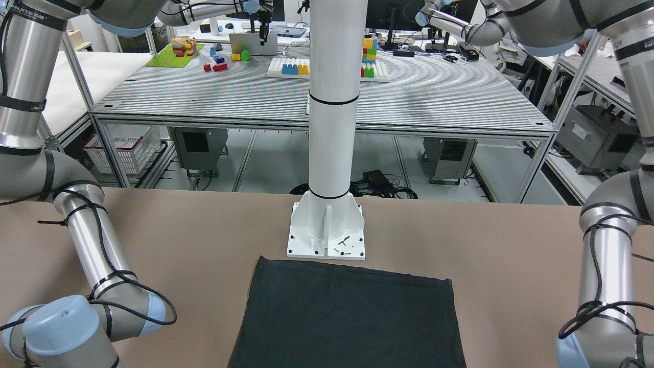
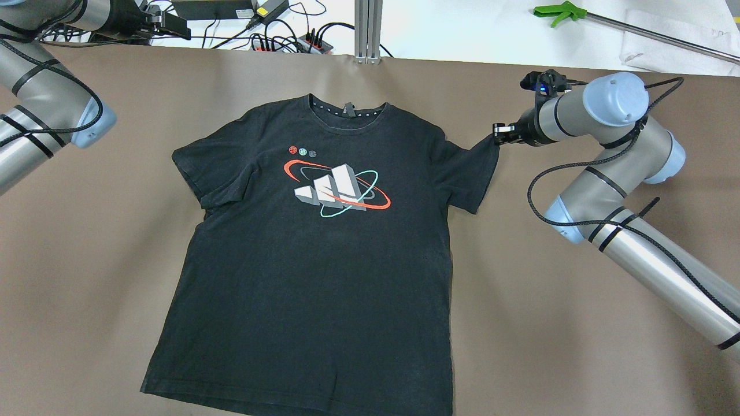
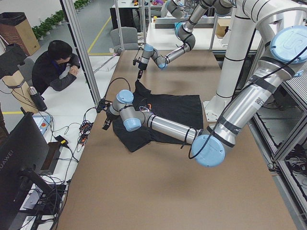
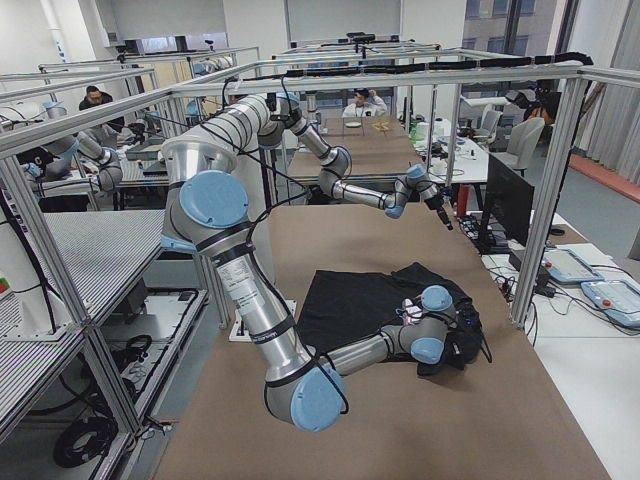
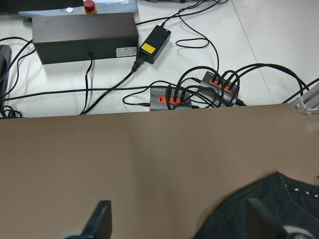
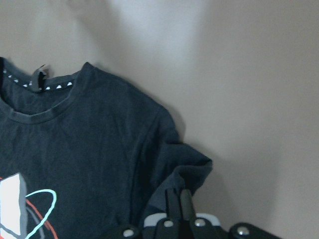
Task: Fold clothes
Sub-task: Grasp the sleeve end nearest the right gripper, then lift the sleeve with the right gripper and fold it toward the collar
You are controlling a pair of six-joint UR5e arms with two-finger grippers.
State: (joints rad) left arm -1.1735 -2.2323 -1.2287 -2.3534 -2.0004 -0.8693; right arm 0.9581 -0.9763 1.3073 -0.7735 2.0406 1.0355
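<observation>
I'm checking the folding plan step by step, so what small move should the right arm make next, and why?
Probably lift the sleeve slightly and carry it inward over the chest. The right gripper is shut on that sleeve's edge, which is bunched up, while the rest of the T-shirt lies flat, print up, with nothing folded yet.

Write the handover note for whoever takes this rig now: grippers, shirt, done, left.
Right gripper: shut on the sleeve end of the black fabric T-shirt with a printed logo.
Left gripper: open, empty, over the bare brown table near the collar.
Shirt: spread flat, print up.
Done: no fold visible.
Left: every fold.
</observation>
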